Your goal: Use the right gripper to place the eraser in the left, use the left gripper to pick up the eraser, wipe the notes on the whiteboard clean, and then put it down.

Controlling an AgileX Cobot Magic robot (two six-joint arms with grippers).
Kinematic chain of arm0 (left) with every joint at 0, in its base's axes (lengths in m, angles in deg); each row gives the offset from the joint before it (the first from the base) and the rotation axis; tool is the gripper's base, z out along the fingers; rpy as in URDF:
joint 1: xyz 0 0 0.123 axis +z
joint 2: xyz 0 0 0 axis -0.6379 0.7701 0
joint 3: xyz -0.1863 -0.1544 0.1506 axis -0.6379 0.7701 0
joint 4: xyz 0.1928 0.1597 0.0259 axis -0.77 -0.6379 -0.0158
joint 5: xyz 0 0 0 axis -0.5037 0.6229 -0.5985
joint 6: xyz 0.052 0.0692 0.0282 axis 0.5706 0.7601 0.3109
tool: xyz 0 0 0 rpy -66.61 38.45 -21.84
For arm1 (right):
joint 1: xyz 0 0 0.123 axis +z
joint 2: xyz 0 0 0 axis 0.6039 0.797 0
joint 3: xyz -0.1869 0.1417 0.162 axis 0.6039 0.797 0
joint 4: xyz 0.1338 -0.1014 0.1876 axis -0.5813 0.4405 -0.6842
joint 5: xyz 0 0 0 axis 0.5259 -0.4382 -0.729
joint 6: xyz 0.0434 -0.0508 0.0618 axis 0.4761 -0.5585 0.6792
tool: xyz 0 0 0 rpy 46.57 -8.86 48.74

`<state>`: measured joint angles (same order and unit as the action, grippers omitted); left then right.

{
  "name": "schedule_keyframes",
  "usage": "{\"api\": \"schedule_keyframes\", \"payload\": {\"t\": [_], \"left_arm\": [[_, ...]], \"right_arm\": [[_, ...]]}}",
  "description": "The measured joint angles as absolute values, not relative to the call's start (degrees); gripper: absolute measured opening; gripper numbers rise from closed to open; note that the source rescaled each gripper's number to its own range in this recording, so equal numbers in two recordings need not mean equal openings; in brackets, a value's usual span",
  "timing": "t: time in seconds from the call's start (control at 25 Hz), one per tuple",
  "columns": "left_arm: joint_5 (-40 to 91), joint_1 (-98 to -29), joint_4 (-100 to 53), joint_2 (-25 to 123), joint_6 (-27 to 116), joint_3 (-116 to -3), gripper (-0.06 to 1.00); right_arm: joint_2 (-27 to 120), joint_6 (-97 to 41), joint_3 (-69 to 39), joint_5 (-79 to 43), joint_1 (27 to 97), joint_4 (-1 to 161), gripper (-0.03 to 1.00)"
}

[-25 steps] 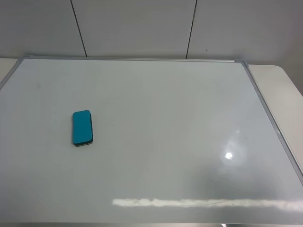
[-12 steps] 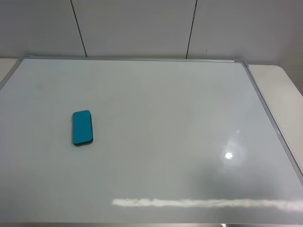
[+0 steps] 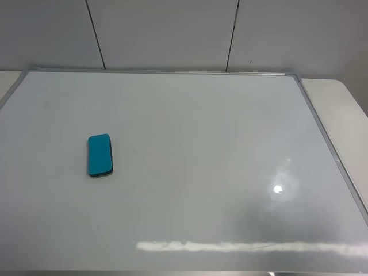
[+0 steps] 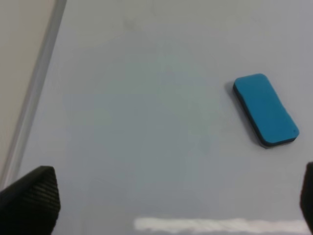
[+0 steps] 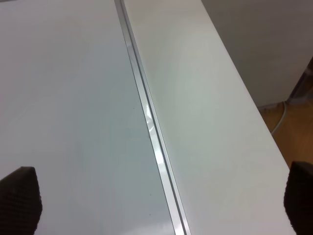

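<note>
A small blue rectangular eraser (image 3: 100,155) with rounded corners lies flat on the big white whiteboard with a silver metal frame (image 3: 315,123). It sits on the left half of the board, well away from every edge. Its long side runs from the near edge toward the far edge, tipped just a little.

The left gripper (image 4: 161,203) hangs above the board with its black fingers (image 4: 30,198) spread wide, holding nothing. The eraser is near it but not touching.

The right gripper (image 5: 159,200) is spread wide too, above the board's right frame and the white table (image 5: 205,107).
</note>
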<state>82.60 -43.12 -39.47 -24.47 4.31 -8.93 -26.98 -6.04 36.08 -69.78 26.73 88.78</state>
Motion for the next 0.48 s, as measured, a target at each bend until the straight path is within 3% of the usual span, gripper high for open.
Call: {"api": "schedule_keyframes", "payload": {"t": [0.48], "left_arm": [[82.6,-43.1,-39.5,-24.5,4.3,-8.9,1.00]], "right_arm": [[-27.0,-6.0,36.1,-69.8,26.7,88.8,1.00]]}}
